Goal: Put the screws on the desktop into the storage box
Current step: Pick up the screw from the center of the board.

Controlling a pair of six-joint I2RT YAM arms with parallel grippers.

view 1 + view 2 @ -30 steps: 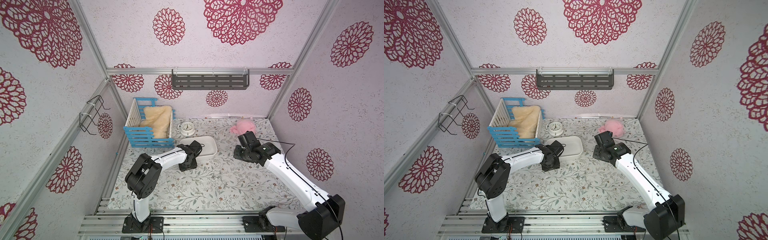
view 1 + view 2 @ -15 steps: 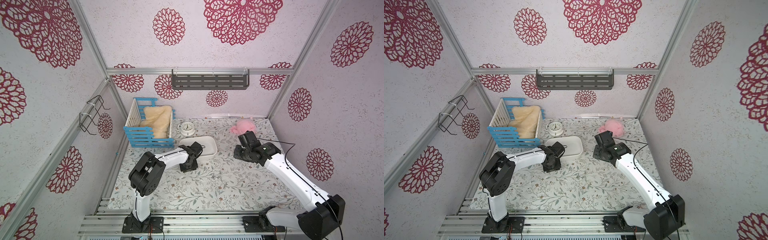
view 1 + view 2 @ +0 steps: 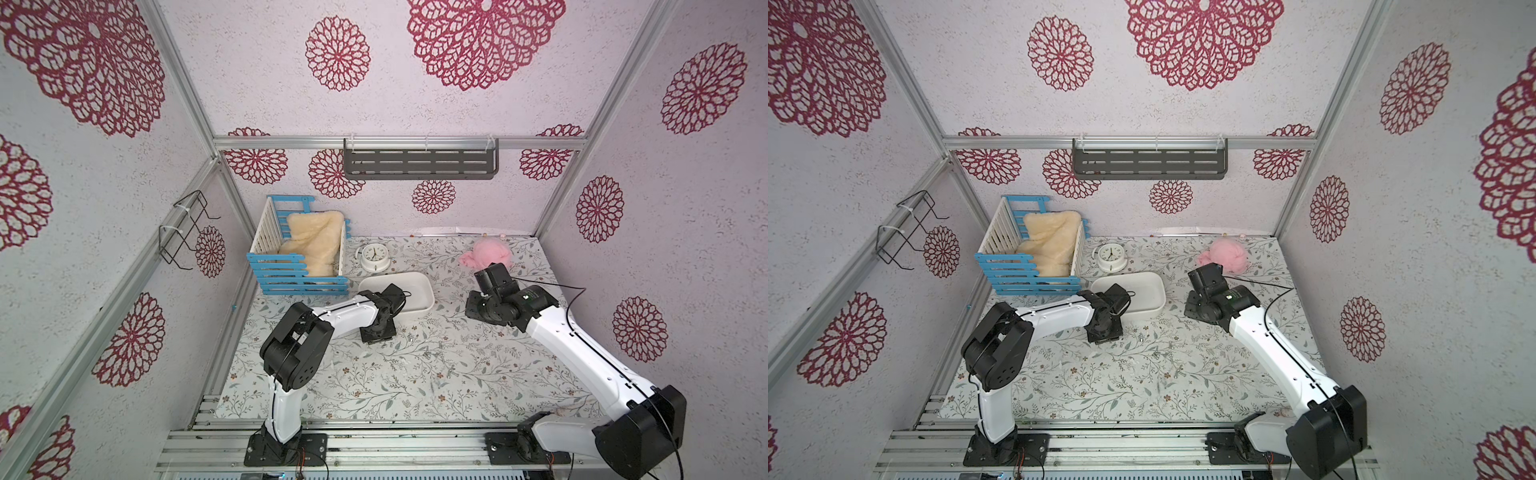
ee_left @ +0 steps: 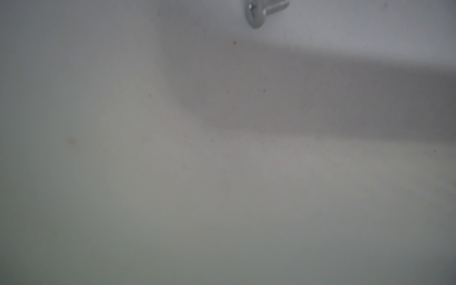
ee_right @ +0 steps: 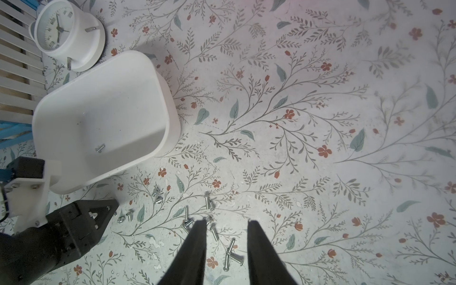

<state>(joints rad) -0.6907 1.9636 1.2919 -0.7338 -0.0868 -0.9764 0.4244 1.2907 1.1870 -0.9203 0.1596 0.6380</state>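
— Tracing the left arm, what are we seeing?

— We are seeing its white forearm reaching from the raised elbow to the near edge of the storage box. The wrist is folding downward, so the left gripper is hanging low over the desktop, just beside the box. Its fingers are hiding beneath the black body; they are standing partly apart, but we are not able to tell whether they are holding anything.

— And the right arm?

— We are finding it stretching diagonally toward the middle, wrist bent, carrying the right gripper above the desktop. Its fingers are standing partly apart and gripping nothing.

— Where are the screws lying?

— We are finding most scattered on the desktop before the box; one screw is lying inside it.
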